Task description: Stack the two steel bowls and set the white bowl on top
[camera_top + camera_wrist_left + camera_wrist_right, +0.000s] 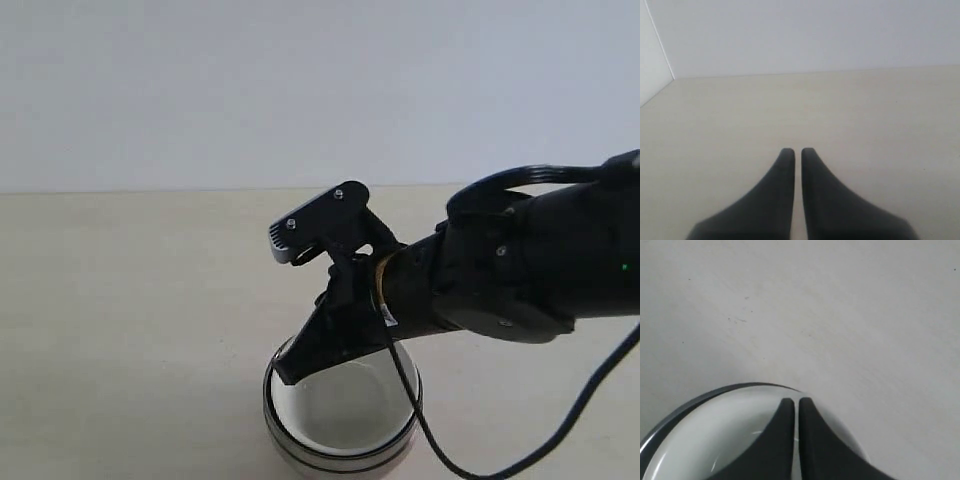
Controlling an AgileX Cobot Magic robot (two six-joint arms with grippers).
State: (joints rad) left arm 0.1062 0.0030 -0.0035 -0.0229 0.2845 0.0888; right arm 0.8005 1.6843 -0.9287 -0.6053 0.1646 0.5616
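The white bowl [340, 412] sits nested inside shiny steel [290, 442] at the table's front middle. Dark bands ring the steel wall, and I cannot tell two steel bowls apart. My right gripper [285, 375] reaches in from the right, shut, with its tips just inside the white bowl's left rim. In the right wrist view the gripper [796, 401] hangs over the white bowl [715, 432], with a grey steel rim [690, 404] around it and nothing showing between the fingers. My left gripper [797, 150] is shut and empty over bare table, out of the exterior view.
The beige table [130, 300] stretches back to a pale wall. A black cable [430, 440] hangs from the right arm across the bowls' right side. The bowls stand close to the exterior view's bottom edge.
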